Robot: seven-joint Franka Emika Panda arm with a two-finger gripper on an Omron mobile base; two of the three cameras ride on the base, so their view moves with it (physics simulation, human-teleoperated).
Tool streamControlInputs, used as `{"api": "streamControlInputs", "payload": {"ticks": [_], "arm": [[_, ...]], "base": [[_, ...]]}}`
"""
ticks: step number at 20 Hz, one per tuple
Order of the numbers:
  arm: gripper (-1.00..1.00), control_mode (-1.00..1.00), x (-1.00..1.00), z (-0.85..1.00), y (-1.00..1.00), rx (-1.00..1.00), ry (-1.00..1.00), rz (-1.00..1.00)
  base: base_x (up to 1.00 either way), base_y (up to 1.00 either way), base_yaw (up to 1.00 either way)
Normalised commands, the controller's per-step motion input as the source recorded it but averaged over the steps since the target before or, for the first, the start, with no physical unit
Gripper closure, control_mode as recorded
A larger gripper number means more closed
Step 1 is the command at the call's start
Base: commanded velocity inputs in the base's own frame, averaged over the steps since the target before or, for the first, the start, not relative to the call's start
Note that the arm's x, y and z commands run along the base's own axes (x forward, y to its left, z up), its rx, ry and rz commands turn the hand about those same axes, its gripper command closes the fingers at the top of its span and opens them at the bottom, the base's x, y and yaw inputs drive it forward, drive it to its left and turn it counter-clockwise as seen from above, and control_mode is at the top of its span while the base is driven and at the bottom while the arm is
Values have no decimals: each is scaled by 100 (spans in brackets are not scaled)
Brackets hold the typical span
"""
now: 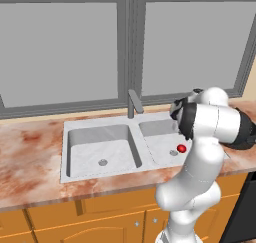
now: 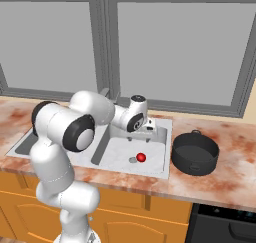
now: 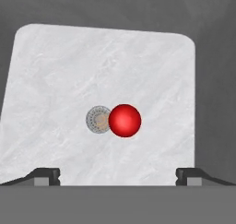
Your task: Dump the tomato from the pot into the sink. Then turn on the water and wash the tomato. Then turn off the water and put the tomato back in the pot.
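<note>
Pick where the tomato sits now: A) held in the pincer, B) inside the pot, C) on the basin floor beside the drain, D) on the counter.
C: the tomato lies on the sink floor, right beside the drain, apart from the pot.

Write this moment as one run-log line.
tomato: in sink right basin, beside drain | pot: upright on counter | tool: open above tomato

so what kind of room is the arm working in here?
A simulated kitchen, by the look of it: a marbled double-basin sink with a faucet set in a stone-look counter under a window, wooden cabinets below. A tomato lies in the sink; a pot stands beside it.
</note>
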Motion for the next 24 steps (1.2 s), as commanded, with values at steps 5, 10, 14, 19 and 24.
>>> {"api": "streamControlInputs", "payload": {"ticks": [5, 10, 14, 19, 24], "arm": [[-100, -100, 0, -29, 0, 0, 0, 0], [-100, -100, 3, -21, 0, 0, 0, 0], [-100, -100, 7, -20, 0, 0, 0, 0], [-100, -100, 11, -19, -3, 0, 0, 0], [-100, -100, 1, -17, -16, 0, 0, 0]], "base": [[0, 0, 0], [0, 0, 0], [0, 0, 0], [0, 0, 0], [0, 0, 0]]}}
